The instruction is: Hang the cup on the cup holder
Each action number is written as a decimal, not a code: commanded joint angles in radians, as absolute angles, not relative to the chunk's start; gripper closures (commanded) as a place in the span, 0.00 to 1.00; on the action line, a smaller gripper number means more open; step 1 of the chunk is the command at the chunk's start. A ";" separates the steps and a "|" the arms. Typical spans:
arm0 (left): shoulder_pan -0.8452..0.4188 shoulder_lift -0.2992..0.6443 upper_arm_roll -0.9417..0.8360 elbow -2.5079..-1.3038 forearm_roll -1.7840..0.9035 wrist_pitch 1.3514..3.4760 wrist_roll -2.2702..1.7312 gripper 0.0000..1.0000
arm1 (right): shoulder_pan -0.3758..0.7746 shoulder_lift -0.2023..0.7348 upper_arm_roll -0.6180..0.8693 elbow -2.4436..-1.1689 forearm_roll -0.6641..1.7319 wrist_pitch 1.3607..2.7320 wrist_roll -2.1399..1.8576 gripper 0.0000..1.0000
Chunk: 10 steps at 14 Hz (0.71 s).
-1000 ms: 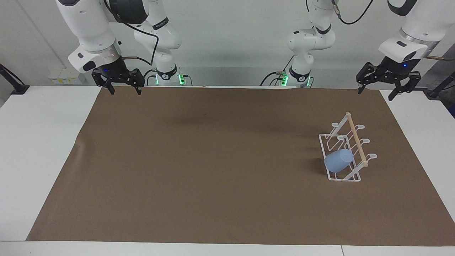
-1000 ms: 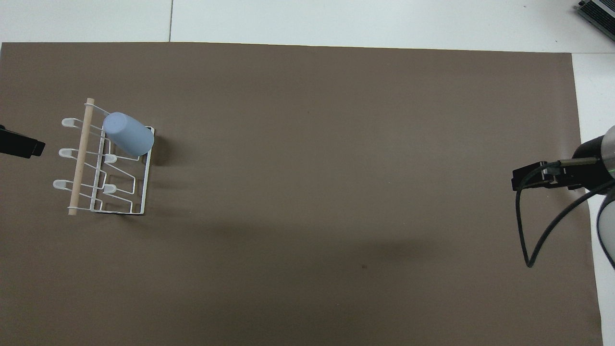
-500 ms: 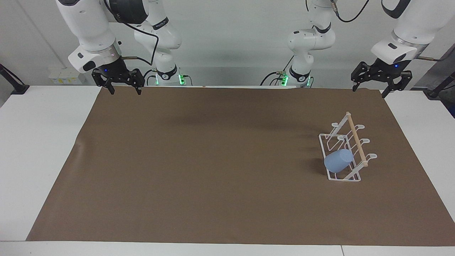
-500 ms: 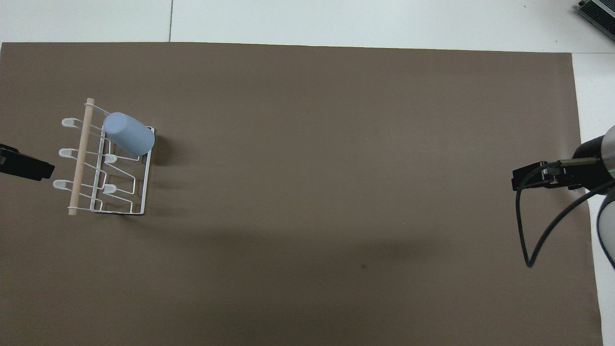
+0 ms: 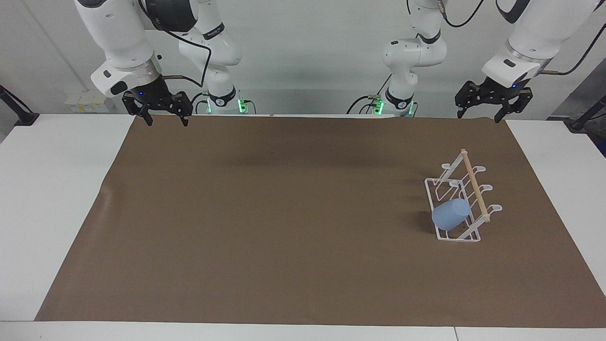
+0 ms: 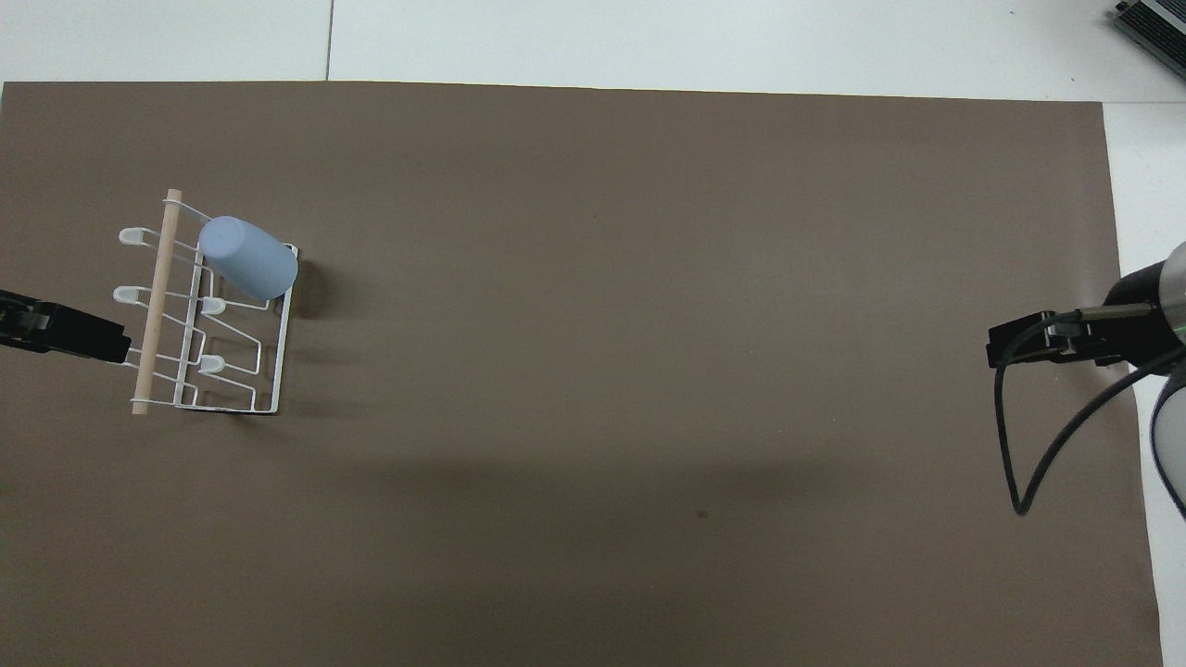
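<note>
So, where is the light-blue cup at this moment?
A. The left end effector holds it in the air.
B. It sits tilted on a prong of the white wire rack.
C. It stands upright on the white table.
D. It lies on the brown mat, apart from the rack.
B: the cup sits tilted over a prong at the end of the cup holder farther from the robots, and neither end effector touches it.

A white table (image 5: pixel 57 189) carries a broad brown mat (image 5: pixel 284 213), and on the mat, toward the left arm's end, stands the white wire cup holder (image 5: pixel 461 203).
</note>
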<state>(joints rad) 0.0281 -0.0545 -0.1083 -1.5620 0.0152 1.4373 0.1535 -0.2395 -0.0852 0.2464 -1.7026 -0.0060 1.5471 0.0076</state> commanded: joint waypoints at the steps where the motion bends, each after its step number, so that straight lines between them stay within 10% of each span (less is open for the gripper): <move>1: 0.023 -0.080 -0.100 -1.582 0.023 1.424 0.133 0.00 | -0.247 -0.106 0.247 -1.718 -0.005 1.542 -0.009 0.00; 10: 0.028 -0.077 -0.098 -1.577 -0.005 1.428 0.130 0.00 | -0.247 -0.106 0.247 -1.720 -0.005 1.543 -0.009 0.00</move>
